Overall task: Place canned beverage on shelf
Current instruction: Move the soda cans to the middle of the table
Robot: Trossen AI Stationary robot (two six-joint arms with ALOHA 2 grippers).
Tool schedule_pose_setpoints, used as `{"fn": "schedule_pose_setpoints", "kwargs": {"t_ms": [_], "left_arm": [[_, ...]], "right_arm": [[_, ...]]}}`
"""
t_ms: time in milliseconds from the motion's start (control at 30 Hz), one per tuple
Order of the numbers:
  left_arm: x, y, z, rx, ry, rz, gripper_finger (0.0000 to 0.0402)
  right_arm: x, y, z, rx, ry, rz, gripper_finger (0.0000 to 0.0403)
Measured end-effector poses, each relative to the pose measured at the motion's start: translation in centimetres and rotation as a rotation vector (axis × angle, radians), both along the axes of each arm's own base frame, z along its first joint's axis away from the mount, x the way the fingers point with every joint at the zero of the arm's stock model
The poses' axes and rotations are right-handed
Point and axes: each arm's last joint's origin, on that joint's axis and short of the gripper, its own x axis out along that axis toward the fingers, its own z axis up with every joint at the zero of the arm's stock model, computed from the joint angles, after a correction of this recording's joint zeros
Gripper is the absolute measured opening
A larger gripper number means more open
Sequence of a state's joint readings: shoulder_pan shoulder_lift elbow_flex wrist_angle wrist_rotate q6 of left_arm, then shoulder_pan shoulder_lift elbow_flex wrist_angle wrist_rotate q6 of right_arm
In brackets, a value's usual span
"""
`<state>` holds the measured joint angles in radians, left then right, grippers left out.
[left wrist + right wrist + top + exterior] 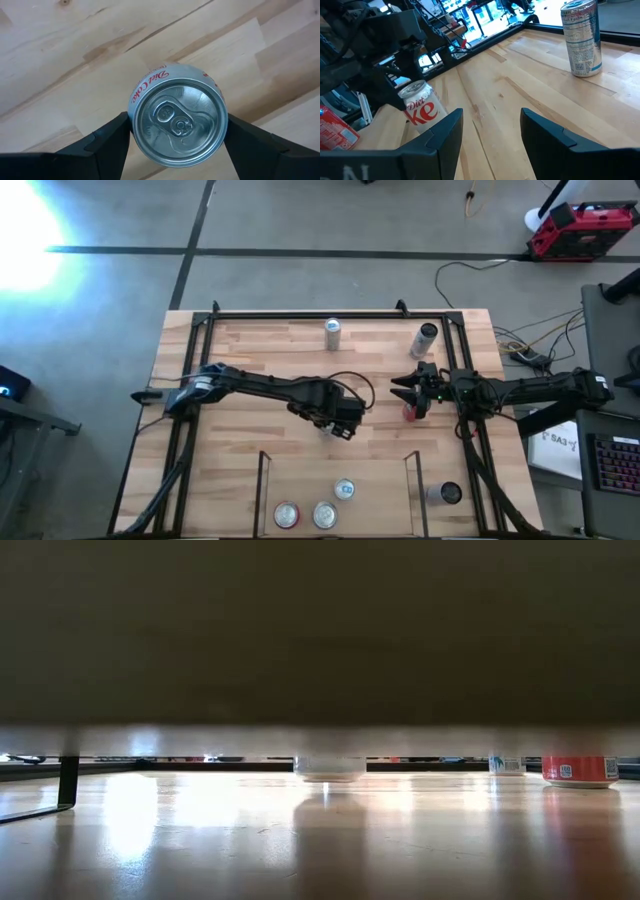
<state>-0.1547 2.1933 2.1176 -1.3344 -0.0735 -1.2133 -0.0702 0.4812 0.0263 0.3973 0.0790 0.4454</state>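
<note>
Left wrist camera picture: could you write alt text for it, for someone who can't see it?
A silver Diet Coke can, seen from straight above with its unopened pull tab showing, stands on the light wood table. The left gripper has one dark finger on each side of the can, close against it.

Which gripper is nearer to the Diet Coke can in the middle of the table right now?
Left. The left gripper has its fingers on either side of the Diet Coke can. The right gripper sits farther off, over the table's right side beside a red can.
</note>
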Motion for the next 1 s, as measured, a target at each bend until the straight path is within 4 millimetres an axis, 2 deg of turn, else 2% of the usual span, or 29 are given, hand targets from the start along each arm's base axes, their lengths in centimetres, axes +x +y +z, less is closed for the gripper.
{"fn": "schedule_pose_setpoints", "kwargs": {"t_ms": [400, 567, 700, 867, 1000], "left_arm": [[0.0, -0.1, -1.4, 0.019, 0.008, 0.009, 0.0274], [0.0, -0.1, -1.2, 0.007, 0.009, 0.025, 0.0283], [0.1, -0.2, -0.3, -0.003, -0.006, 0.027, 0.0321], [-0.4, -0.1, 1.8, 0.004, -0.008, 0.044, 0.0383], [-0.9, 0.2, 4.1, 0.076, -0.033, 0.063, 0.0391]], "right_arm": [[0.0, 0.0, 0.0, 0.0, 0.0, 0.0, 0.0183], [0.0, 0.0, 0.0, 0.0, 0.001, 0.0, 0.0183], [0.0, 0.0, 0.0, 0.0, 0.0, 0.0, 0.0183], [0.0, 0.0, 0.0, 0.0, 0.0, 0.0, 0.0183], [0.0, 0.0, 0.0, 0.0, 0.0, 0.0, 0.0183]]}}
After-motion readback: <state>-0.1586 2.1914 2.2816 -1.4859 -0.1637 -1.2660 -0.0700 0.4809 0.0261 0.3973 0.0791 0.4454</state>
